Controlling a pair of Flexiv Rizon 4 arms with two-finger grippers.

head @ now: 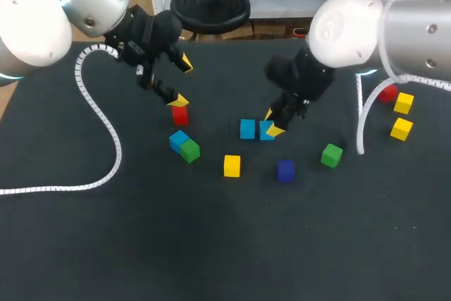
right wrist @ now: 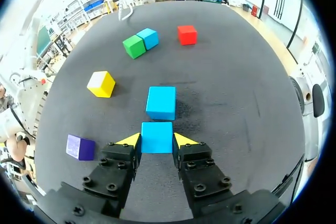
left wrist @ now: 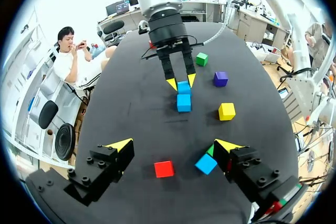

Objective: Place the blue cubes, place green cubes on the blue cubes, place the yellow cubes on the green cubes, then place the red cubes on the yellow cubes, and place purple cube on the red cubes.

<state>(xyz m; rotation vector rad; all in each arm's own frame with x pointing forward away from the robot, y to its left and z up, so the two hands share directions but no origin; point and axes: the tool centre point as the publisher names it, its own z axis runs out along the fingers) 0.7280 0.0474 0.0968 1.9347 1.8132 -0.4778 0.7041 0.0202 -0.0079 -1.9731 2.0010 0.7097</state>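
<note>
Plainly, in the head view the right tool point(head: 272, 123) is low over the bench point(head: 211, 244), clamped on the held blue cube point(head: 266, 130), which sits just beside the second blue cube point(head: 247, 129) — I judge this pairing to be the blue base layer, set side by side so the later colours have a footing. The left tool point(head: 182, 81) hangs with its fingers wide apart and holds nothing, its lower tip near the red cube point(head: 180, 114). A third blue cube point(head: 178, 139) touches the near green cube point(head: 189, 151), while the yellow cube point(head: 232, 166), purple cube point(head: 285, 170) and far green cube point(head: 331, 155) lie apart from one another. In the left wrist view the spread fingers frame the red cube ahead of them, untouched, and the other arm's yellow tips pinch the held blue cube from two sides. In the right wrist view those tips press both side faces of that cube, with the second one just ahead; whether the held cube rests on the bench or hangs just off it I cannot tell. The grip looks square and centred, which should keep the faces parallel to the neighbour's. The cubes read as rigid, smooth, crisp-edged blocks in solid colours with a faint sheen; the bench wears a dark, matte, slightly grainy cover — likely enough friction to stop them sliding.
</note>
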